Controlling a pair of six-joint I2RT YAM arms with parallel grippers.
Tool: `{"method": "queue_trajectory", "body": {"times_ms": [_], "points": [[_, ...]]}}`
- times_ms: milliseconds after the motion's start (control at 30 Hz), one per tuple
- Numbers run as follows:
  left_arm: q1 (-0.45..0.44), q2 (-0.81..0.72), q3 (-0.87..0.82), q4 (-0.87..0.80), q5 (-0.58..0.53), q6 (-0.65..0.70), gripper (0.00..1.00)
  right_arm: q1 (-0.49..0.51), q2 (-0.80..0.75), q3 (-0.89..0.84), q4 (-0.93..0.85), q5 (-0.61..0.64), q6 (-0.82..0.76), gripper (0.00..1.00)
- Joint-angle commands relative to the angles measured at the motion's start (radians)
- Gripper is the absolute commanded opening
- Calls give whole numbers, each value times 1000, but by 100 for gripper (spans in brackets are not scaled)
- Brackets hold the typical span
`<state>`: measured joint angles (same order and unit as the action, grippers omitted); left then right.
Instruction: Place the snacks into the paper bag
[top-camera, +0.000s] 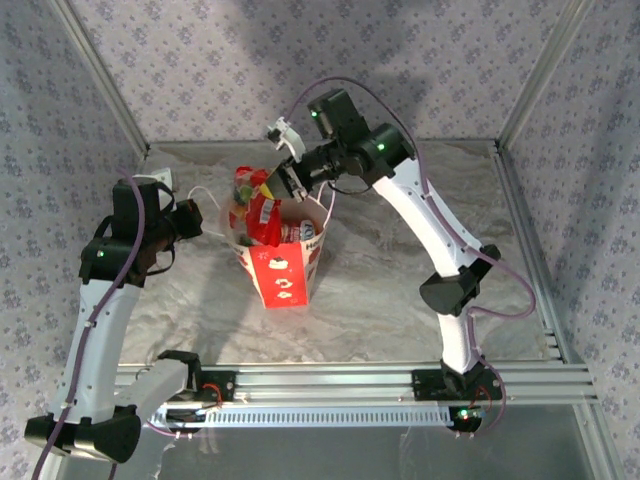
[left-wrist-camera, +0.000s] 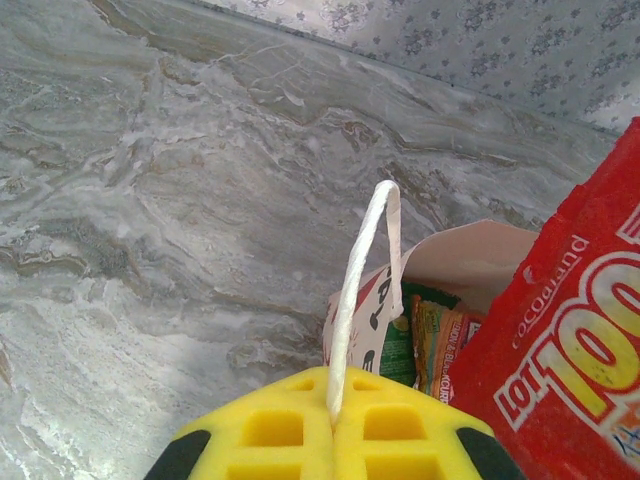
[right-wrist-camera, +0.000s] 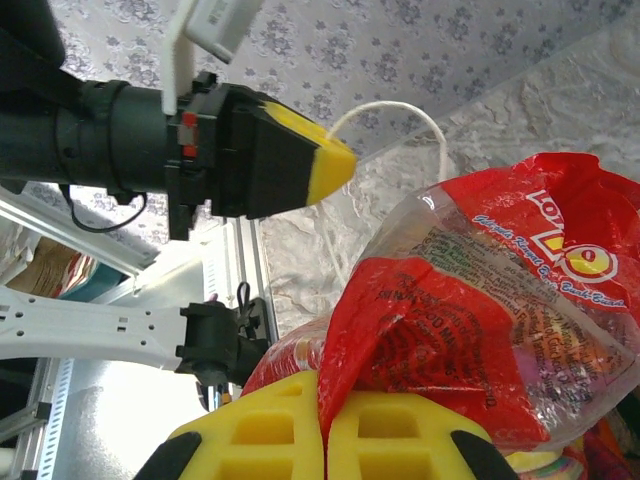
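The paper bag (top-camera: 283, 268), white with a red lower part, stands upright in the middle of the table. My left gripper (top-camera: 198, 216) is to its left, shut on the bag's white cord handle (left-wrist-camera: 358, 270), which runs up from between the yellow pads (left-wrist-camera: 270, 430). My right gripper (top-camera: 284, 180) is over the bag's mouth, shut on the edge of a red snack packet (right-wrist-camera: 480, 300) that hangs partly inside the bag (top-camera: 262, 215). A green packet (left-wrist-camera: 398, 348) and an orange packet (left-wrist-camera: 440, 340) lie inside the bag (left-wrist-camera: 450, 255). The left gripper's yellow tip (right-wrist-camera: 322, 168) holds the handle (right-wrist-camera: 400, 108).
Grey marble-patterned cloth (top-camera: 400, 290) covers the table. An aluminium rail (top-camera: 350, 385) runs along the near edge with both arm bases. Patterned walls and metal posts (top-camera: 525, 190) close in the back and sides.
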<state>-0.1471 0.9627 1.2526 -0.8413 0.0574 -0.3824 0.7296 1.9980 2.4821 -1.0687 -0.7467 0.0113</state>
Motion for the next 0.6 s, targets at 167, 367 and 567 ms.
{"method": "queue_trajectory", "body": {"times_ms": [167,367,567], "points": [[-2,-8,15,-4,-21,16,2,-27,18,33,58,-113,68,0],[-2,-22,7,-10,-33,20,2,-7,52,76,46,-145,73,0],[-2,-21,7,-11,-34,22,2,11,67,82,-19,-141,29,0]]}}
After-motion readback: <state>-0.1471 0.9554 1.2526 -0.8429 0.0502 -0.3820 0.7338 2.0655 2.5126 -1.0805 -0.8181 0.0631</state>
